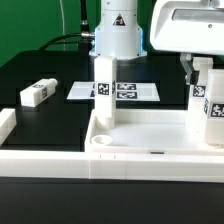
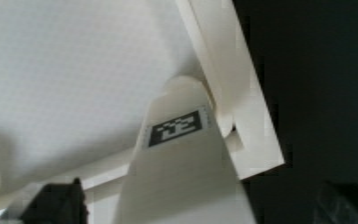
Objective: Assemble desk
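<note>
**Desk assembly: items as they lie, exterior view's left to right**

1. Border rail (image 1: 8,124). Low white strip at the exterior view's far left, on the black table (image 1: 60,120). Not a desk part.
2. Loose leg (image 1: 35,94). Short, square and white, with one tagged end. It lies flat on the table with its long axis nearly level, rising slightly toward the exterior view's right. It sits well apart from the desk top and from the gripper.
3. Marker board (image 1: 128,90). Flat and tagged, behind the desk top.
4. Left standing leg (image 1: 104,95). Upright at the desk top's corner on the exterior view's left, beside a round socket (image 1: 103,143).
5. Desk top (image 1: 150,130). White rimmed tray in the foreground, holding three standing legs.
6. Right standing legs (image 1: 210,108). Two, upright with their long axes vertical. In the wrist view one's tag (image 2: 179,128) shows against the tray rim (image 2: 220,80).
7. Gripper (image 1: 198,68). It hangs directly over one of the right standing legs, with the jaws spread wide and nothing visibly clamped. Two dark fingertips show in the wrist view.

Governing relation: the only leg not yet placed lies far toward the exterior view's left of the claw. The next move probably needs a straight lift clear of item 6, then a long traverse, with the jaws set across the loose leg's short width.
</note>
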`<action>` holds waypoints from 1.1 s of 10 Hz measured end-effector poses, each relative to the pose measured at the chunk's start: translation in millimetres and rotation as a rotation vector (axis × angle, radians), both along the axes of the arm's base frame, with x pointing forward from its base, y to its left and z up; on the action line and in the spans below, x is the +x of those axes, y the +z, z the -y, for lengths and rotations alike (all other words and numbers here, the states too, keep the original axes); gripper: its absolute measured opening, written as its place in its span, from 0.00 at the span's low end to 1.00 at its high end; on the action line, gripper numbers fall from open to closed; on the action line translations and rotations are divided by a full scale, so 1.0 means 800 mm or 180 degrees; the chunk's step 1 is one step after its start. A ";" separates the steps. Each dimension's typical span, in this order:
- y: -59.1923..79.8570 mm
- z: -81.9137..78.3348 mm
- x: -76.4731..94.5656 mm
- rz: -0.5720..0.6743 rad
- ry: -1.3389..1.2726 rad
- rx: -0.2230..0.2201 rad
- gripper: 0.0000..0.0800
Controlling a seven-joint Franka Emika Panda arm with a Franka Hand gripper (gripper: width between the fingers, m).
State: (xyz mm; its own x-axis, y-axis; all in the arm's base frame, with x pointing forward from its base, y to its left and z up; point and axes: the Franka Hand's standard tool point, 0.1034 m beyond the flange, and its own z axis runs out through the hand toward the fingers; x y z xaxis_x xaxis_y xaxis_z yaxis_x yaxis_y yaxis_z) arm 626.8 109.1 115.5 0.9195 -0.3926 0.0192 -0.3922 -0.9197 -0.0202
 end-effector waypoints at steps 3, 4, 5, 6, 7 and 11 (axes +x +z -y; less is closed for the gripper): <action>0.000 0.002 0.000 0.0004 0.0709 -0.0077 0.81; 0.000 0.003 0.000 0.0003 0.0960 -0.0099 0.81; 0.000 0.004 0.000 0.0004 0.1009 -0.0100 0.81; 0.000 0.004 0.000 0.0005 0.1001 -0.0100 0.68; 0.000 0.004 0.001 0.0005 0.1001 -0.0100 0.50; 0.000 0.004 0.001 0.0007 0.0931 -0.0097 0.36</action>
State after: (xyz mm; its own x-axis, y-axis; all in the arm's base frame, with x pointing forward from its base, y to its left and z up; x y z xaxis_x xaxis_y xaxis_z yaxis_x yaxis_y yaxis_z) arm 627.3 105.8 115.5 0.9935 -0.1099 0.0292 -0.1102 -0.9939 0.0087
